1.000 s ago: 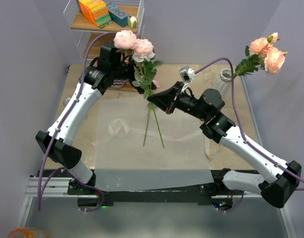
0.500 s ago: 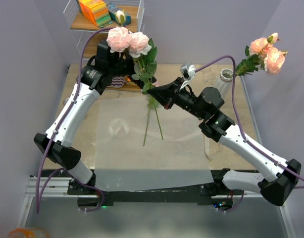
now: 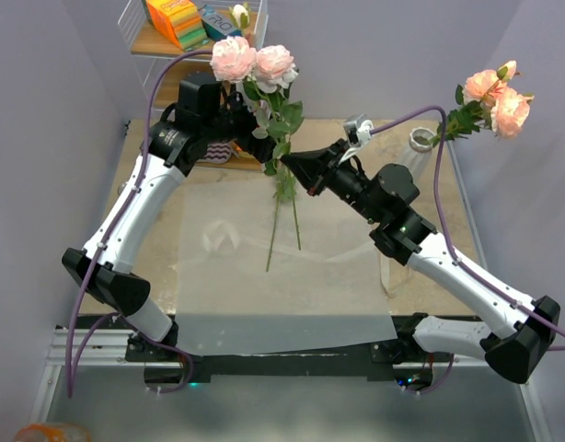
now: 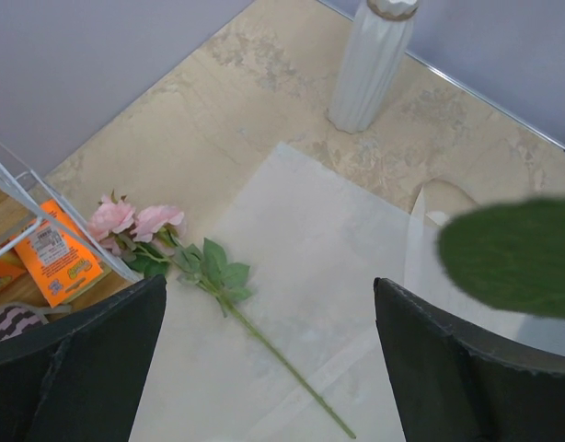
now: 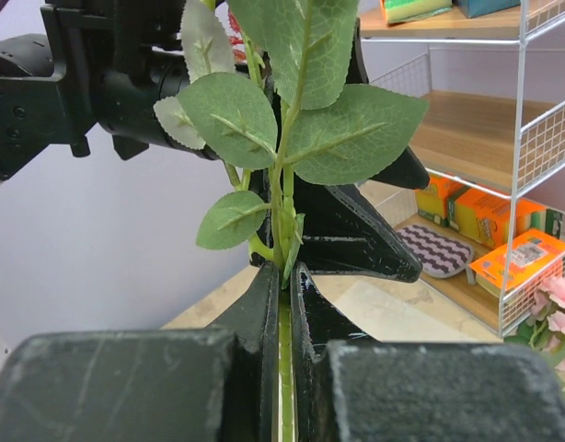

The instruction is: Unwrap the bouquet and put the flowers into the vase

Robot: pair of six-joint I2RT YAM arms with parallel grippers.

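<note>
My right gripper (image 3: 294,166) is shut on the green stem (image 5: 284,354) of the flowers (image 3: 253,63), two pale pink roses held upright above the table, leaves (image 5: 296,110) just above the fingers. My left gripper (image 3: 248,114) is open beside those leaves and holds nothing; in its own view the left gripper (image 4: 269,287) hangs over the table. Another rose (image 4: 135,221) lies flat on the bouquet's spread white wrapping paper (image 3: 282,276), heads toward the shelf. The white ribbed vase (image 3: 413,152) stands at the back right with pink roses (image 3: 492,97) in it. The vase (image 4: 370,64) also shows in the left wrist view.
A wire shelf (image 3: 195,37) with orange boxes (image 3: 175,20) stands at the back left, close behind the left gripper. Purple cables loop over both arms. Walls close in the table on the left, the back and the right.
The right gripper has raised the held flowers and tilted them more upright; the lower stem end has lifted off the paper. The left gripper stays open beside them.
</note>
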